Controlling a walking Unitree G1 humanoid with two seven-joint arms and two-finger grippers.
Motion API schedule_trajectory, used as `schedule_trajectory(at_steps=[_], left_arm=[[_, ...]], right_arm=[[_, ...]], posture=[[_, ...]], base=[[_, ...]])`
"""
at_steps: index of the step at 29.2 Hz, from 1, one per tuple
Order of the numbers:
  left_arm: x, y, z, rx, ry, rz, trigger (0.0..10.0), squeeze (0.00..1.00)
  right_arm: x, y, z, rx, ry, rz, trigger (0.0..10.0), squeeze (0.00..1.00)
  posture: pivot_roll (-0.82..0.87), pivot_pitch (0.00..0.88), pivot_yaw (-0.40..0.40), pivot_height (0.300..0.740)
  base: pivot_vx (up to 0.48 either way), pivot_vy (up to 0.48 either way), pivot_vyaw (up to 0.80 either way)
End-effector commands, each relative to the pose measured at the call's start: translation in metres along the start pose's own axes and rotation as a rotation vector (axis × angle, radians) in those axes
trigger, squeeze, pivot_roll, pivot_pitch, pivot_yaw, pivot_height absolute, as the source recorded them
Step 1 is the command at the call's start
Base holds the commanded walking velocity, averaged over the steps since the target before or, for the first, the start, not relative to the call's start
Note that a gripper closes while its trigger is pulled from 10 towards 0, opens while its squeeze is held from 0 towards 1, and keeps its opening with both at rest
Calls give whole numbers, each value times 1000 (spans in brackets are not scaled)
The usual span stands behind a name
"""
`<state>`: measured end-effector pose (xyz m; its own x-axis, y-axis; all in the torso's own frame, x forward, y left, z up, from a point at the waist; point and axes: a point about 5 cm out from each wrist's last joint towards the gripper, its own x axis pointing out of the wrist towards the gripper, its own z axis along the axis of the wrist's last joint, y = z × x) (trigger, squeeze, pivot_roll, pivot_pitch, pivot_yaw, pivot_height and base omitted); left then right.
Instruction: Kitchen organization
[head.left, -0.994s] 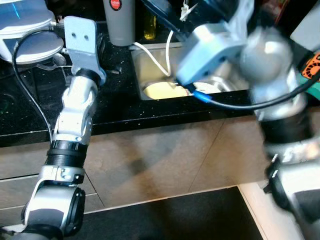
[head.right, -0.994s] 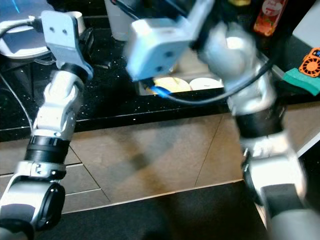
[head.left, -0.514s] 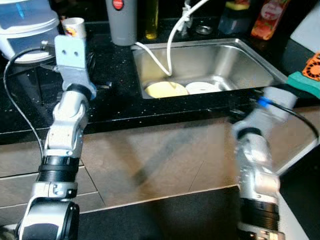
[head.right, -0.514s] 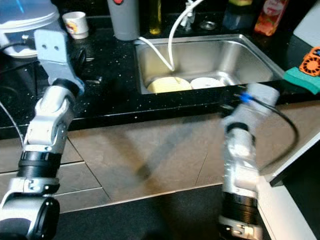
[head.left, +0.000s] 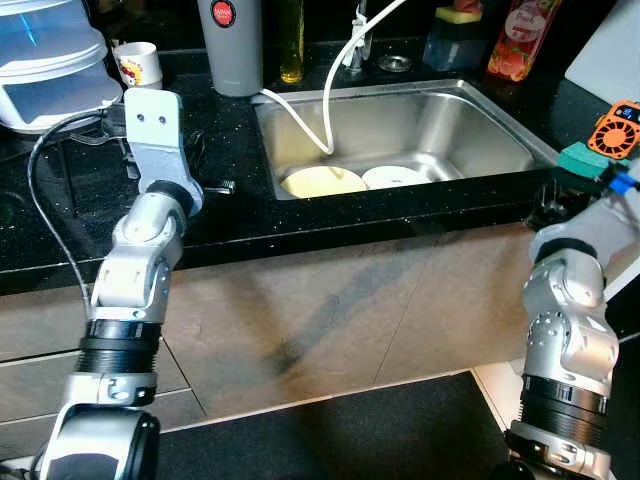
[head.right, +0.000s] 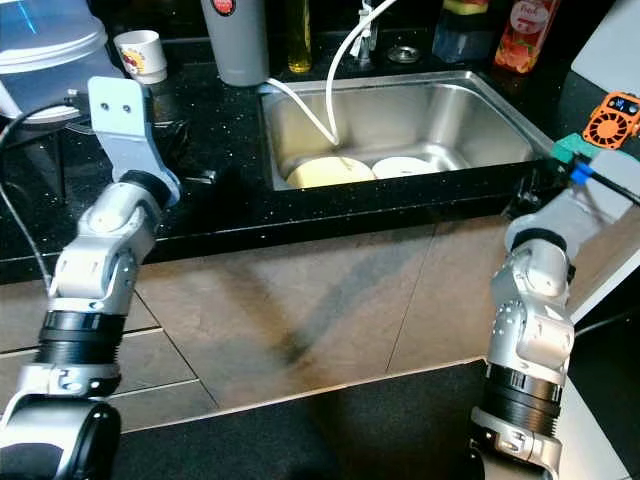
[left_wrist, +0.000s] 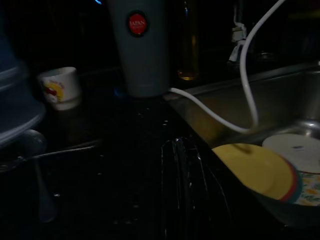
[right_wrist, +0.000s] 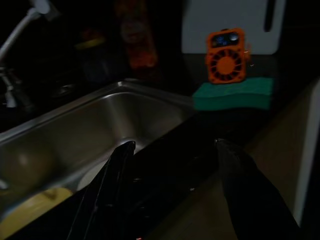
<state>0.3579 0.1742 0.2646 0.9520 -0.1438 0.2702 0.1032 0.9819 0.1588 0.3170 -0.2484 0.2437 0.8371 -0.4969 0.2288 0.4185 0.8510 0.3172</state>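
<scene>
- The right gripper (right_wrist: 172, 192) sits nearest, at the front edge of the black table (head.left: 60, 240) by the sink's right corner. A second ago this arm was raised across the sink; it has since dropped down and pulled back, leaving the basin open to view. Its jaws stand well apart, holding nothing.
- The left gripper (left_wrist: 182, 195) hovers low over the table just left of the sink (head.left: 470, 125). Its jaws lie close together with nothing between them. This arm has hardly shifted in the last second.
- Inside the sink lie the task's likely things: a yellow plate (head.left: 322, 181) and a white plate (head.left: 402, 176), side by side on the floor of the basin, with a white hose (head.left: 325, 90) hanging into the basin behind them.
- A green sponge (right_wrist: 232, 94) with an orange gadget (right_wrist: 226, 62) on it rests beyond the sink's right end.
- Farther back on the table stand a grey canister (head.left: 230, 45), a small white cup (head.left: 138, 63) and a red bottle (head.left: 512, 45).
- With the right arm withdrawn and both grippers empty, no dish is in hand; I judge the robot is resetting before its next reach, most likely toward the plates.
</scene>
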Motion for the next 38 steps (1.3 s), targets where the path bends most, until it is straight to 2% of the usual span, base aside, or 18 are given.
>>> schedule_trajectory(at_steps=[1, 6, 9, 11, 13, 14, 18, 22, 25, 29, 31, 33, 36, 38], left_arm=[[-3, -3, 4, 70, -40, -44, 10000, 0], [-3, -11, 15, 32, -127, -65, 10000, 0], [-1, -19, 28, -32, -195, -82, 10000, 0], [2, -29, 37, -91, -244, -94, 10000, 0], [3, -33, 39, -113, -252, -101, 10000, 0], [6, -41, 41, -147, -264, -111, 10000, 0], [6, -55, 36, -119, -255, -150, 10000, 0], [3, -63, 29, -113, -235, -186, 10000, 0], [0, -63, 25, -114, -216, -183, 10000, 0], [-5, -58, 18, -65, -197, -170, 10000, 0], [-11, -51, 10, 7, -175, -146, 10000, 0], [-23, -45, 0, 18, -133, -126, 10000, 0], [-41, -42, -12, 37, -84, -125, 10000, 0], [-54, -39, -21, -8, -25, -91, 10000, 0]], right_arm=[[-1, 7, 2, 35, 7, 23, 10000, 0], [-1, 7, 11, 16, -46, 4, 10000, 0], [2, 8, 23, 14, -96, -11, 10000, 0], [4, 10, 40, -20, -170, 12, 10000, 0], [4, 11, 45, -34, -194, 22, 10000, 0], [5, 12, 50, -32, -213, 30, 10000, 0], [1, 15, 47, -31, -210, 67, 10000, 0], [-9, 22, 30, -42, -162, 94, 10000, 0], [-11, 23, 23, -22, -129, 92, 10000, 0], [-13, 28, 17, -6, -108, 111, 10000, 0], [-15, 37, 6, 12, -61, 147, 10000, 0], [-17, 47, -4, 16, -25, 193, 10000, 0], [-17, 52, -10, 9, -4, 220, 10000, 0], [-16, 55, -13, 9, 7, 237, 10000, 0]], posture=[[7, 30, 7, 740], [3, 20, -1, 740], [4, 19, -5, 740], [-5, 9, -11, 740], [-5, 9, -11, 740], [-18, 3, -16, 740], [-32, 0, -11, 740], [-42, 0, -8, 740], [-36, 0, -9, 740], [-22, 0, -28, 740], [-4, 0, -48, 740], [23, 0, -71, 740], [37, 0, -84, 740], [47, 0, -84, 740]], base=[[0, 0, 0], [0, 0, 0], [0, 0, 0], [0, 0, 0], [0, 0, 0], [0, 0, 0], [0, 0, 0], [0, 0, 0], [0, 0, 0], [0, 0, 0], [0, 0, 0], [0, 0, 0], [0, 0, 0], [0, 0, 0]])
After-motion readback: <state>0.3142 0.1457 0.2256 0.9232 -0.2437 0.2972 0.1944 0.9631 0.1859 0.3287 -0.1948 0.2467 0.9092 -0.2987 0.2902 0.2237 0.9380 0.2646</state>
